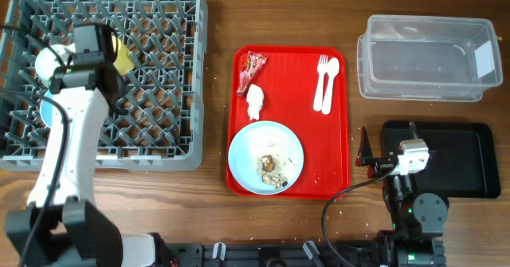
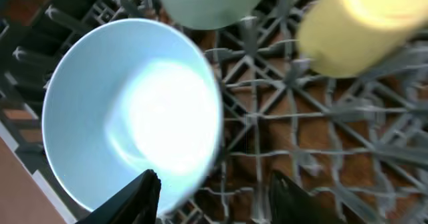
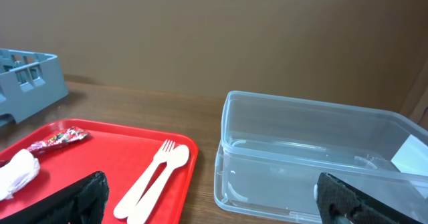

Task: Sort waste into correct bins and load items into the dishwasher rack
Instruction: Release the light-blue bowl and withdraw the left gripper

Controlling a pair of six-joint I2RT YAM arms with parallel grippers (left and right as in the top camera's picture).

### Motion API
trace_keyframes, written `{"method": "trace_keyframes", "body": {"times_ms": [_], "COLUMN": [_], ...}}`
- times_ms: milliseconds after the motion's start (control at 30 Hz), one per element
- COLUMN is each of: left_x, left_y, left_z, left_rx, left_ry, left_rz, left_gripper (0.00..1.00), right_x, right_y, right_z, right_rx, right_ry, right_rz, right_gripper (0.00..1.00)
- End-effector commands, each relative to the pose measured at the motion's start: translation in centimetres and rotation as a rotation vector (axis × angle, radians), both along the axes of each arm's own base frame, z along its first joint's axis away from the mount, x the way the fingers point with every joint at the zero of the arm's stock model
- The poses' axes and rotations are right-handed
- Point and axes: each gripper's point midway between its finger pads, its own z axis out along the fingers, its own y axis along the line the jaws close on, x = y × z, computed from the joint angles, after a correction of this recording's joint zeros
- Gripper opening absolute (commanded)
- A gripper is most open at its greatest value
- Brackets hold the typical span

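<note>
Left fingers (image 2: 144, 196) spread, empty, over light blue bowl (image 2: 127, 117) in rack (image 1: 163, 135), upper left. Right fingers (image 3: 83, 198) released, between red tray (image 1: 331, 167) and black tray (image 1: 466, 159).

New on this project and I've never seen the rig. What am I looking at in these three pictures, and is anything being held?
Two robot arms at a table, each ending in a two-finger pincer. The overhead view looks straight down. The other two come from a camera on each wrist, so the dark shapes at the bottom are that arm's own fingers. The left pincer is open over the grey rack, which holds a light blue bowl, a pale green bowl and a yellow cup. The right pincer is open and empty, near the clear tub and black tray. On the red tray: wrapper, napkin, fork, spoon, and a plate with food scraps.
</note>
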Motion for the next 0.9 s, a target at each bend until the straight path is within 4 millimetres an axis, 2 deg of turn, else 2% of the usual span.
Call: {"method": "trace_keyframes", "body": {"times_ms": [0, 133, 167, 233, 467, 500, 567, 600, 667, 733, 767, 800, 867], "left_x": [-0.9, -0.6, 0.2, 0.5, 0.0, 0.0, 0.2, 0.3, 1.1, 1.7, 2.1, 2.2, 2.2], "left_y": [3.1, 3.8, 2.5, 1.9, 3.2, 3.2, 3.2, 2.7, 0.7, -1.6, -3.8, -6.8, -11.6], "left_z": [-1.3, -1.7, -2.0, -2.3, -4.8, -4.9, -4.7, -4.6, -3.4, -0.6, 1.4, 3.6, 6.5], "left_rx": [-0.033, -0.116, -0.170, -0.199, -0.165, -0.166, -0.166, -0.187, -0.273, -0.338, -0.408, -0.517, -0.698], "left_ry": [0.008, -0.030, -0.025, -0.025, 0.062, 0.061, 0.051, 0.043, -0.022, -0.116, -0.188, -0.262, -0.346], "left_rz": [0.111, 0.122, 0.019, -0.017, 0.024, 0.029, 0.026, 0.016, -0.040, -0.115, -0.183, -0.279, -0.442], "left_gripper": [0.43, 0.29, 0.34, 0.41, 0.39, 0.35, 0.10, 0.04, 0.04, 0.04, 0.04, 0.04, 0.04], "right_x": [0.0, 0.0, 0.0, 0.0, 0.0, 0.0, 0.0, 0.0, 0.0, 0.0, 0.0, 0.0, 0.0], "right_y": [-0.2, -0.2, -0.2, -0.2, -0.2, -0.2, -0.2, -0.2, -0.2, -0.2, -0.2, -0.2, -0.2], "right_z": [0.2, 0.2, 0.2, 0.2, 0.2, 0.2, 0.2, 0.2, 0.2, 0.2, 0.2, 0.2, 0.2], "right_rx": [-0.009, -0.009, -0.009, -0.009, -0.009, -0.009, -0.009, -0.009, -0.009, -0.009, -0.009, -0.009, -0.009], "right_ry": [-0.010, -0.010, -0.010, -0.010, -0.010, -0.010, -0.010, -0.010, -0.010, -0.010, -0.010, -0.010, -0.010], "right_rz": [-0.012, -0.012, -0.011, -0.012, -0.012, -0.012, -0.012, -0.012, -0.011, -0.012, -0.012, -0.012, -0.012], "right_gripper": [1.00, 1.00, 1.00, 1.00, 1.00, 1.00, 1.00, 1.00, 1.00, 1.00, 1.00, 1.00, 1.00]}}
